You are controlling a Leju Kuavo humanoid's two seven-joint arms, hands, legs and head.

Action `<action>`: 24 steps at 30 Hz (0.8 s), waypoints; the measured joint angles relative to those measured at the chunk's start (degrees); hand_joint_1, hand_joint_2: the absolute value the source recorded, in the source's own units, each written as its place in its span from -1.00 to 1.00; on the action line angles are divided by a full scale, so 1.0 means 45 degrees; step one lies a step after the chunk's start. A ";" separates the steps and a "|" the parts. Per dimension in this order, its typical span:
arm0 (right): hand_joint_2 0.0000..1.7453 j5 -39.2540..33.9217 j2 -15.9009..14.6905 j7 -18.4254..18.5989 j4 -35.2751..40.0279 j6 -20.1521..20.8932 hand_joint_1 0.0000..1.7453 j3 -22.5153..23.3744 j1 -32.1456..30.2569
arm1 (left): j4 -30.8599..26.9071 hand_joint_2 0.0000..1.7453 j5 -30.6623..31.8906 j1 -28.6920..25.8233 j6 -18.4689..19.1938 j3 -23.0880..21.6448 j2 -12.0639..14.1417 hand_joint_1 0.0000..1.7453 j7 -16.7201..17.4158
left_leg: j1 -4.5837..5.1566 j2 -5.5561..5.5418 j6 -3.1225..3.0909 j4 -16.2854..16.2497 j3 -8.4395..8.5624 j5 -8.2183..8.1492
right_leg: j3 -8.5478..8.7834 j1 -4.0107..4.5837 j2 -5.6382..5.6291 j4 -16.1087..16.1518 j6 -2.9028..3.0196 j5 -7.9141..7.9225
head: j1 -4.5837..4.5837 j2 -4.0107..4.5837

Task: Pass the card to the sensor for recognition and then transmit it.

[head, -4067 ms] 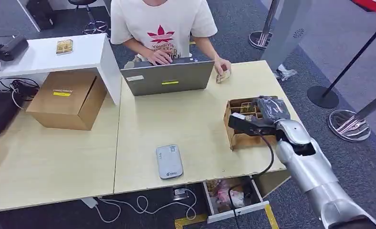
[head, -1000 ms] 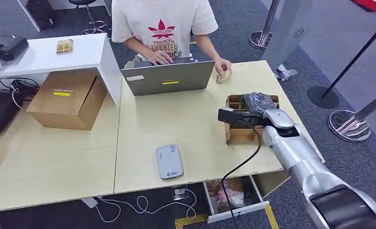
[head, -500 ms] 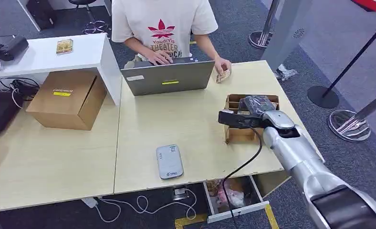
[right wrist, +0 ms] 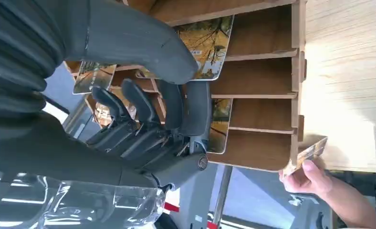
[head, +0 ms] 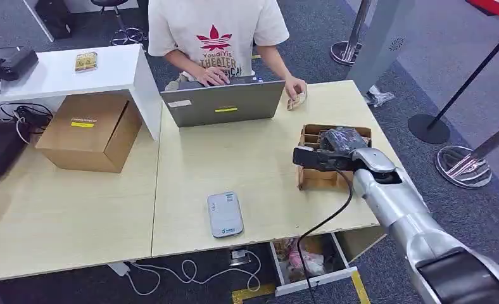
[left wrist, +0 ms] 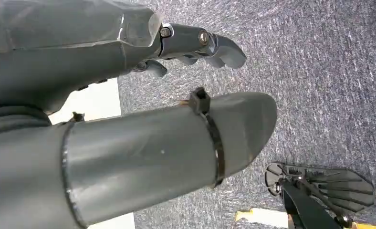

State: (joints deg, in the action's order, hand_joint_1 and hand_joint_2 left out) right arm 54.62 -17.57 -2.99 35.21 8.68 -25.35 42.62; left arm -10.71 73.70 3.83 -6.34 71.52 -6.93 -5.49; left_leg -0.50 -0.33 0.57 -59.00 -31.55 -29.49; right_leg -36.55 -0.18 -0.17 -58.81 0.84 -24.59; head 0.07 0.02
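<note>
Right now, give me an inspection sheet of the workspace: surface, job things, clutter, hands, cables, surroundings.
Surface: light wooden desk, with a white shelf at its far left.
Job's things: wooden card rack with cards in its slots; grey card reader near the front edge.
Clutter: cardboard box, laptop, open drawer.
Hands: right hand in the rack, fingers at a card; left hand over carpet, holding nothing.
Cables: white cable under the desk; black cable along the right arm.
Surroundings: a person at the laptop holding a card; barrier posts.
</note>
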 joint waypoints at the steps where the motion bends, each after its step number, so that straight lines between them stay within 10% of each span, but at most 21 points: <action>1: 1.00 -0.0015 -0.0014 0.0000 0.0024 0.0000 0.92 0.0000 -0.0012 | 0.0000 -1.00 0.0000 0.0000 0.0000 0.0000 0.0000 -1.00 0.0000 | 0.0000 0.0000 0.0000 0.0000 0.0001 0.0000 | 0.0000 0.0000 0.0000 0.0000 0.0000 0.0000 | 0.0005 0.0000; 24: 1.00 -0.0219 -0.0345 -0.0097 0.0350 0.0170 1.00 0.0019 0.0089 | 0.0000 -1.00 0.0083 0.0008 0.0068 -0.0015 0.0015 -1.00 0.0000 | 0.0000 0.0000 0.0000 0.0000 -0.0006 0.0000 | 0.0000 -0.0002 0.0000 0.0000 0.0000 0.0001 | 0.0000 0.0000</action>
State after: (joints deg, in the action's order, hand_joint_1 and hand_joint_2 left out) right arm 53.64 -19.12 -3.43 36.79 9.44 -25.27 43.01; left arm -10.71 74.07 3.87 -6.03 71.45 -6.86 -5.49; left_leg -0.50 -0.33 0.57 -59.00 -31.58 -29.49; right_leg -36.55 -0.19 -0.16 -58.81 0.84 -24.59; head 0.07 0.02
